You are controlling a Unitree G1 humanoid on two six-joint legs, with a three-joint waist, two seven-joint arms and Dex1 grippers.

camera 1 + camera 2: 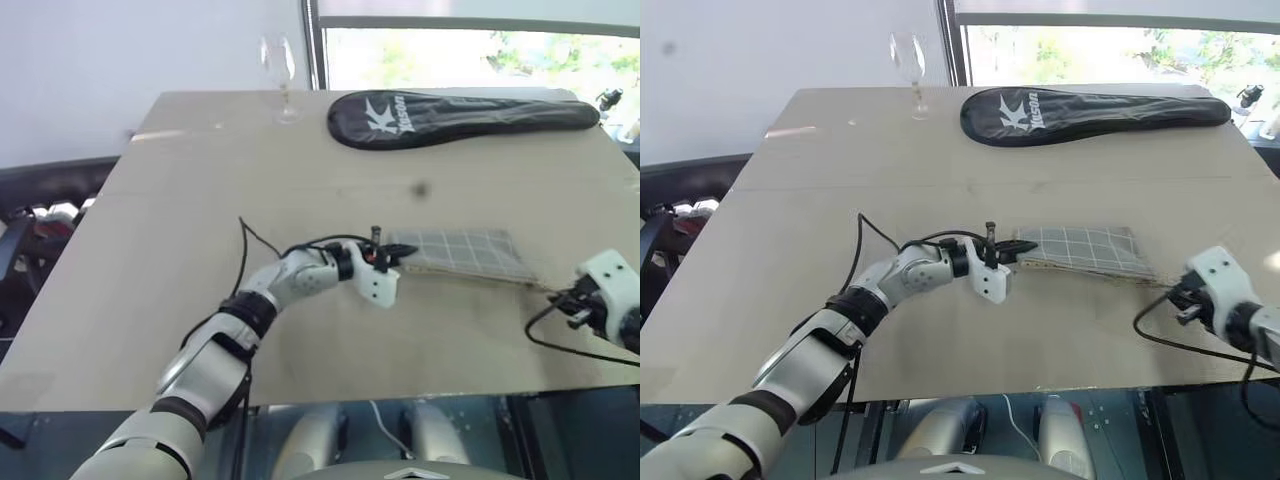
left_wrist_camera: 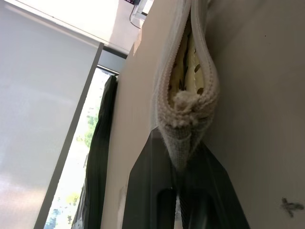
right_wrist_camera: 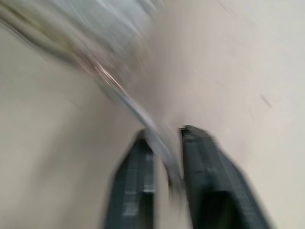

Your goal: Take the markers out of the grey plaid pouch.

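**Left gripper pinches the pouch end; right gripper just off its right end**

The grey plaid pouch [image 1: 466, 254] lies flat near the middle of the bench [image 1: 200, 230]. The left gripper [image 1: 398, 252] is clamped on the pouch's left end, where the zipper gapes onto yellowish lining [image 2: 190, 62]. The right gripper [image 3: 167, 157] is close to the pouch's right end, something thin and blurred between its fingers; whether it grips cannot be told. A black racket cover [image 1: 460, 115] and a wine glass [image 1: 280, 70] stand at the far edge.

I read white "K" logo with word, maybe "Kason", on black racket cover [image 1: 460, 117], at far edge of table [image 1: 200, 250]. Nothing else readable.
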